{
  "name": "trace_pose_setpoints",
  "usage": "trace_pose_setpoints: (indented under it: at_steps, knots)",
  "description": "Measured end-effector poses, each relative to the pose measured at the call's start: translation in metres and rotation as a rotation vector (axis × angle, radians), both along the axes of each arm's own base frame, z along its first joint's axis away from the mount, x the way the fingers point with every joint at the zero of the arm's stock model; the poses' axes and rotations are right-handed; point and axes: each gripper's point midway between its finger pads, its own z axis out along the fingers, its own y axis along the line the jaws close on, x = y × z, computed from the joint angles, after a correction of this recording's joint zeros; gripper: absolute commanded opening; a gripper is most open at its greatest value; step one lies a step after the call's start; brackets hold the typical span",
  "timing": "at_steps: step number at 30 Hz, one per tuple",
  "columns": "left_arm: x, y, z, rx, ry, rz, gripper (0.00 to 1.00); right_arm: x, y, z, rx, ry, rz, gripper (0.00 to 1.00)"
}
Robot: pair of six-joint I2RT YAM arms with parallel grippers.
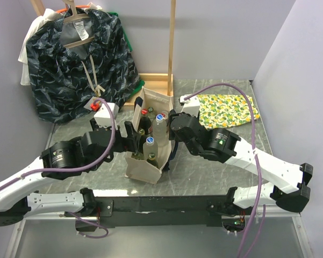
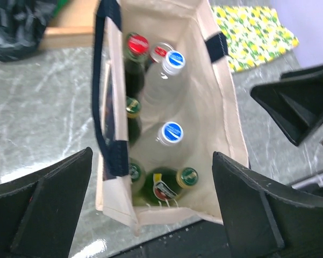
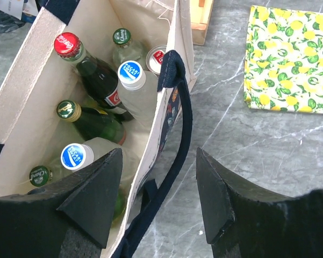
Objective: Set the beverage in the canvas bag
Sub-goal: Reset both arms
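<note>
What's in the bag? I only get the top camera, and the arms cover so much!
Observer: The right wrist camera shows a red-capped cola bottle leaning in the canvas bag.
Operator: Is the left arm holding anything?
Observer: No. Its wrist camera shows the left jaws wide open and empty above the bag.
Operator: And the right one?
Observer: The right jaws are open, with the bag's dark strap running between them.

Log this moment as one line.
canvas bag: upright, bottles inside | left fingers: open, above bag mouth | right fingers: open, straddling one bag wall
</note>
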Motion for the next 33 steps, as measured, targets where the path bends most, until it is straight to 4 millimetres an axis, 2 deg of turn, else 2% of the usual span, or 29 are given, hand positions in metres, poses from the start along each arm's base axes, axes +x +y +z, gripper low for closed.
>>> trace_pose_setpoints:
  at_steps: [14,21,29,33]
  knots:
    - [0.012,0.040,-0.005,0.108,-0.037,0.186,0.96,-0.002,-0.008,0.009,0.016,-0.019,-0.011,0.64]
    - [0.016,0.046,-0.003,0.115,-0.055,0.224,0.96,-0.004,-0.020,0.013,0.029,-0.036,-0.037,0.65]
    - [0.018,0.050,-0.002,0.119,-0.069,0.246,0.96,-0.007,-0.034,0.001,0.001,-0.034,-0.061,0.66]
    - [0.018,0.053,-0.003,0.124,-0.073,0.254,0.96,-0.006,-0.037,0.001,-0.001,-0.037,-0.071,0.66]
